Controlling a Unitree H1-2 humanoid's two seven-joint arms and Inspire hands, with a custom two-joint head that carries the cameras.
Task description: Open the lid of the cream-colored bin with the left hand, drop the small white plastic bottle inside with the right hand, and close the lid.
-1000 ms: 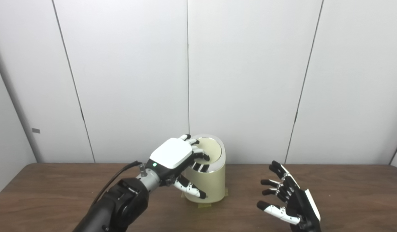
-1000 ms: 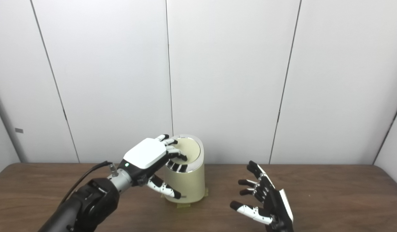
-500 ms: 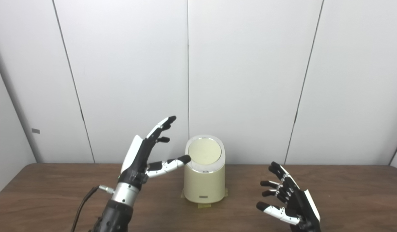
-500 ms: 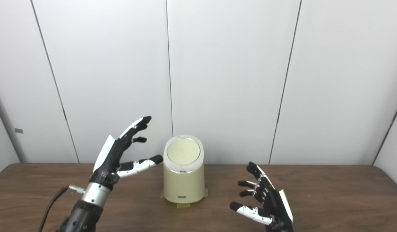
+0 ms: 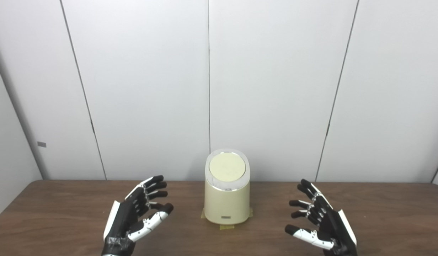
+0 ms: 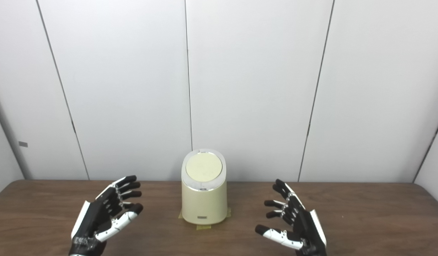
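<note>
The cream bin [image 5: 226,199] stood on the brown table [image 5: 55,213] with its lid [image 5: 227,165] shut. The left hand [image 5: 135,217] and right hand [image 5: 320,222] were partly open on each side, holding nothing

bin [image 5: 227,208]: smooth cream plastic, kinda satin
lid [image 5: 227,165]: matt cream disc, shiny silvery ring around it
table [image 5: 389,209]: dark wood grain, low sheen
hands [image 5: 133,218]: glossy black and white plastic
wall [image 5: 276,89]: flat matt white panels
</note>
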